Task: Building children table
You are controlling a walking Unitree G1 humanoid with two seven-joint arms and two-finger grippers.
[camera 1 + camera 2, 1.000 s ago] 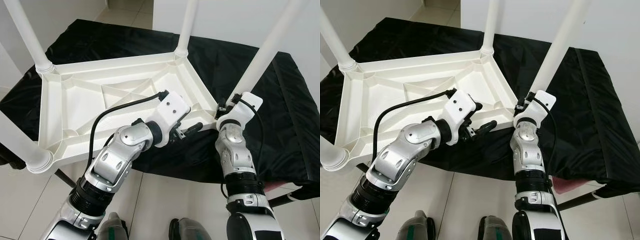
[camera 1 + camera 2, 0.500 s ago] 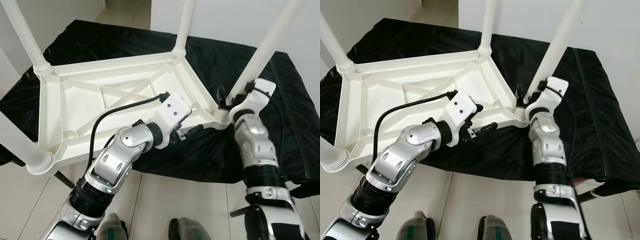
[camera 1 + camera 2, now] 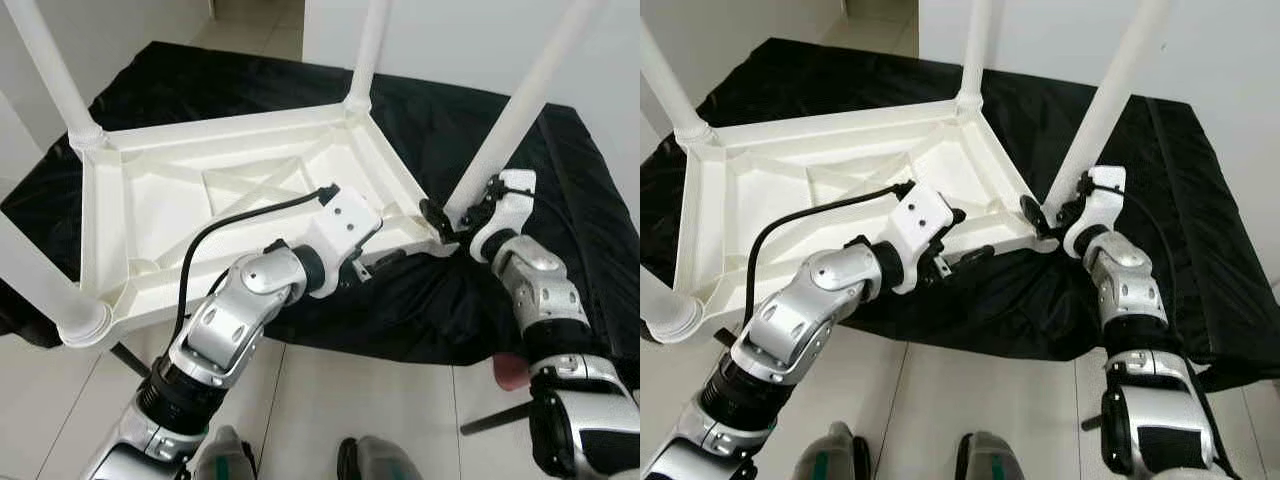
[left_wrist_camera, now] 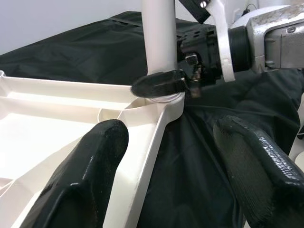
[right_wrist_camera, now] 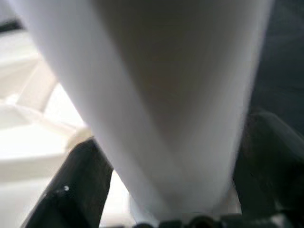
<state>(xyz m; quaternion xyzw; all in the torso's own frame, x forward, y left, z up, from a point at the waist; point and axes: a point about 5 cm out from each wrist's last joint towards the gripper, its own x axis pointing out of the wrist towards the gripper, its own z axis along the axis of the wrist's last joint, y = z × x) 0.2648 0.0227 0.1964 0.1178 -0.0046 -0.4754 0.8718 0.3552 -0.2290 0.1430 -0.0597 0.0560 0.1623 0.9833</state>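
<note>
The white table (image 3: 240,190) lies upside down on a tabletop covered with a black cloth (image 3: 560,200), its ribbed underside facing up and its legs pointing upward. Its long axis runs from the robot's near left toward the far right, and the near-left corner hangs over the tiled floor (image 3: 330,400), past the cloth's edge.

The right pincer (image 3: 452,214) is at the near-right corner of the table, fingers on either side of the base of the leg (image 3: 520,105) there, just above its socket. In the right wrist view the leg (image 5: 161,95) runs between the two fingers (image 5: 80,185), which stand open around it, not clamped on it. This leg leans up and away to the right.

The left pincer (image 3: 375,263) is at the table's near long rim, a little to the left of that same corner. Its fingers (image 4: 90,171) are spread apart, one over the inner side of the rim (image 4: 142,156), the other over the black cloth outside it; they grip nothing. The left wrist view looks along the rim to the corner, where a black finger of the right pincer (image 4: 159,84) reaches across the leg's foot.
</note>
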